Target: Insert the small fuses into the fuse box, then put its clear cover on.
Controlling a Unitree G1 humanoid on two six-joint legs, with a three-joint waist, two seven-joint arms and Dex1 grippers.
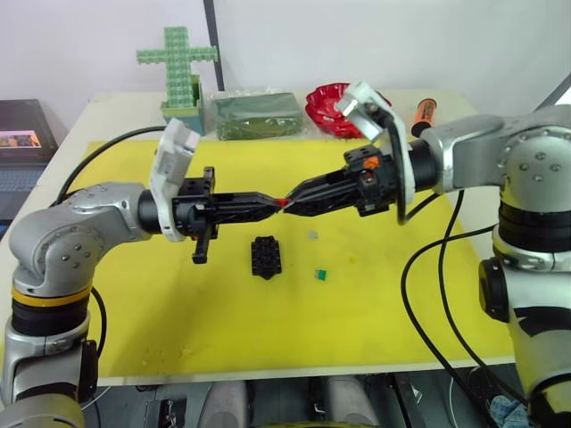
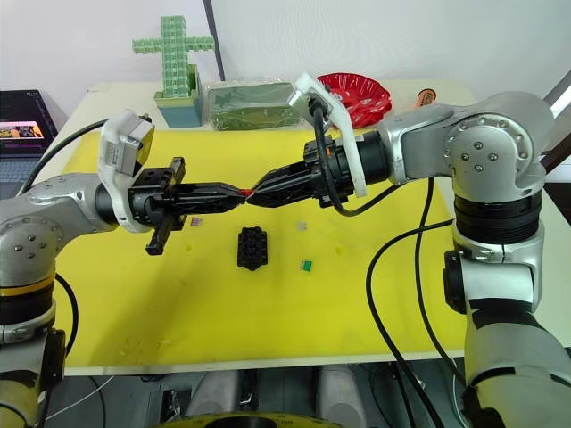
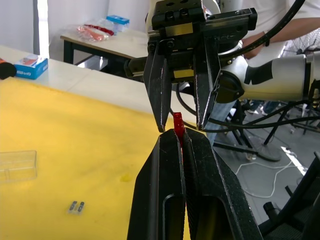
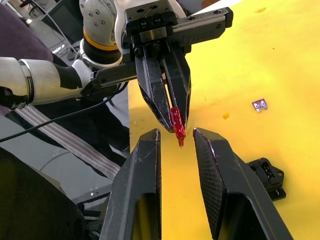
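1. The fuse box (image 1: 266, 257) lies mid-counter (image 1: 268, 339), with the green fuse (image 1: 319, 275) just beside it.
2. Above them, the left tool (image 1: 278, 203) is clamped on the red fuse (image 3: 178, 125).
3. The right tool (image 1: 291, 201) faces it tip to tip, fingers apart around the fuse.

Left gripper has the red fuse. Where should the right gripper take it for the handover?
Take the free end of the red fuse that sticks out past the left gripper, coming straight on. The right gripper already faces it, open, with that end between its fingers.
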